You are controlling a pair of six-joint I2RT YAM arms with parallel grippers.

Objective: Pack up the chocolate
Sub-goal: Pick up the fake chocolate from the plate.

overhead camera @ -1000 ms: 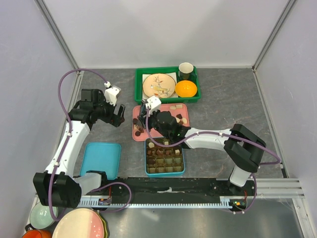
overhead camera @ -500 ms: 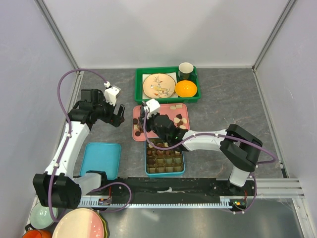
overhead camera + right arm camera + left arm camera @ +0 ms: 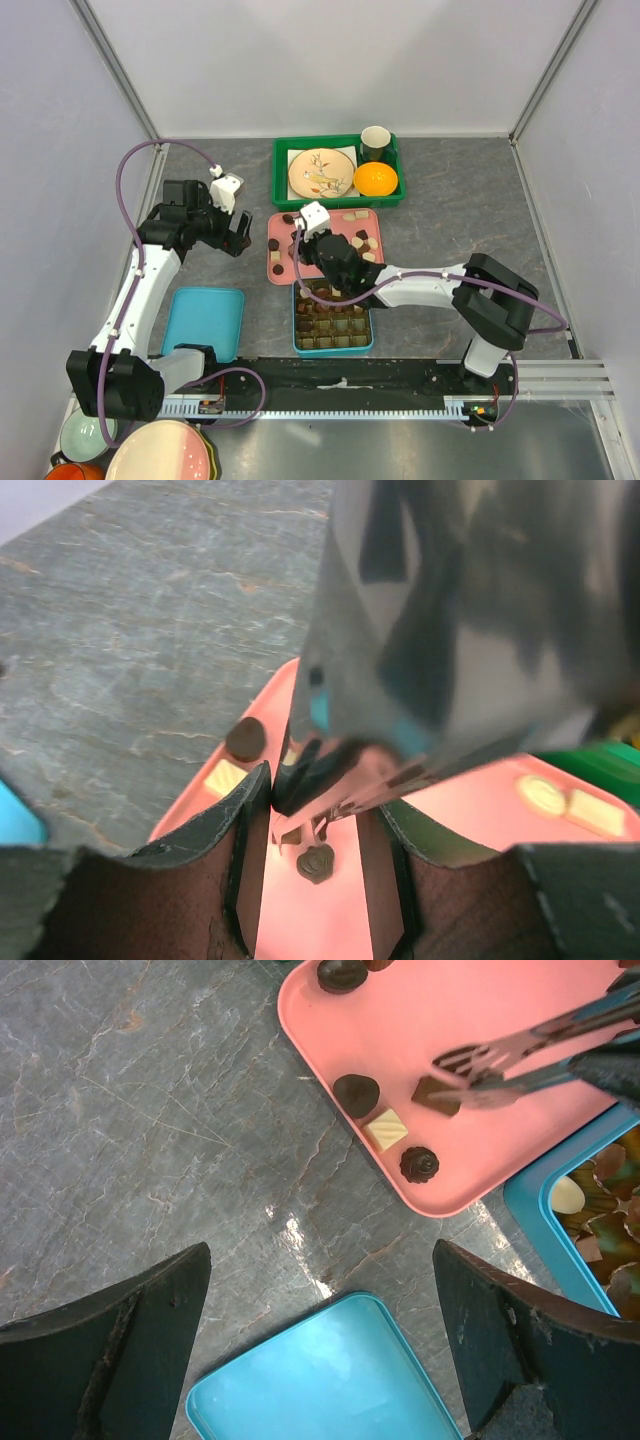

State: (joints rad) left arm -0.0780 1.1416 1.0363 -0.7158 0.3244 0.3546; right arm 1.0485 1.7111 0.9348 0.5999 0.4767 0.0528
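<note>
Currently right fingers [image 3: 190, 890] are clamped on shiny metal tongs [image 3: 520, 1045], tips at a dark square chocolate piece [image 3: 435, 1095] on the flat pink plastic tray [image 3: 520, 1150]. Left fingers [image 3: 110, 1360] spread wide, idle over the grey surface [image 3: 150, 1110]. Risk: shallow edge bite, so the piece could slip or flip on the carry to the teal compartment box [image 3: 535, 1215].

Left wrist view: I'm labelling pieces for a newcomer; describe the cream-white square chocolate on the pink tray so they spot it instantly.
Find the pink tray at the upper right of the left wrist view. Along its lower-left edge three pieces lie in a row. The cream-white square is the middle one, the only pale one of them, between a dark oval and a dark fluted round.
</note>
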